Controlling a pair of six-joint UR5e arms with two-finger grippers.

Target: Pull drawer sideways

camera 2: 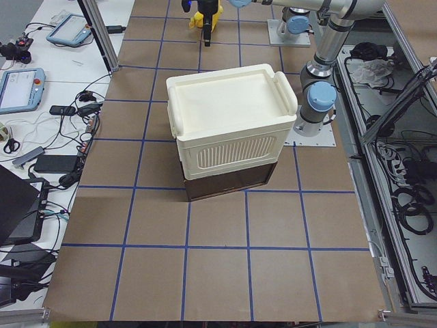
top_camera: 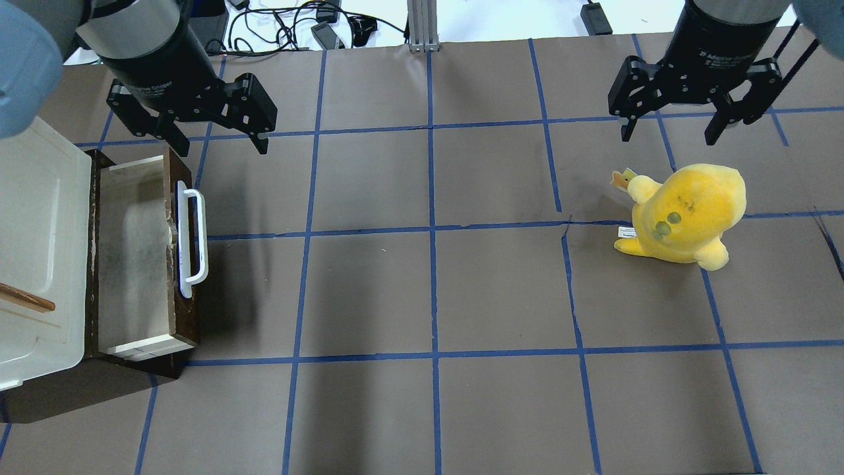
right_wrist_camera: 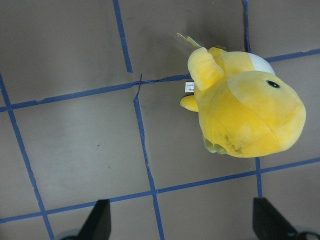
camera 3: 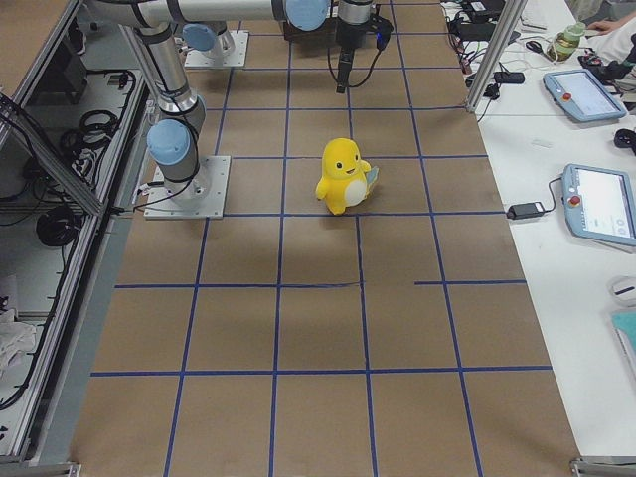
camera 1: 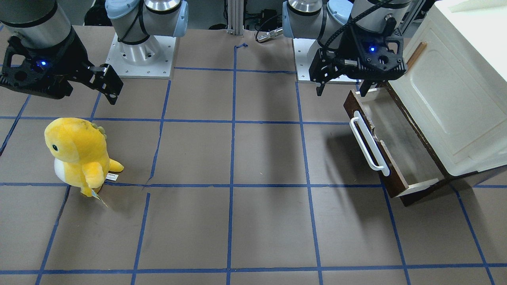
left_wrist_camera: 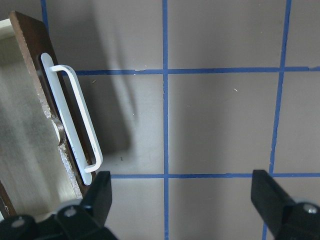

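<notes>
The left gripper hangs above the tabletop with its 2 fingers spread wide and nothing between them, level with the far end of the drawer and just off its front. In the left wrist view the white bar handle lies to the left of the gap between the fingers, near the left one, and the gripper is clear of it. The drawer stands pulled out sideways from under the cream-white cabinet at the robot's left edge of the tabletop. Its dark brown front panel faces the middle of the table, and its pale inner walls and floor are bare. A small wooden handle shows on the cabinet's face. The right gripper is also released, fingers apart and holding nothing, and it hovers over the far right part of the tabletop. Just farther from the robot than it, a yellow plush dinosaur sits upright on a blue tape line, well apart from the drawer. Blue tape divides the brown tabletop into squares.
</notes>
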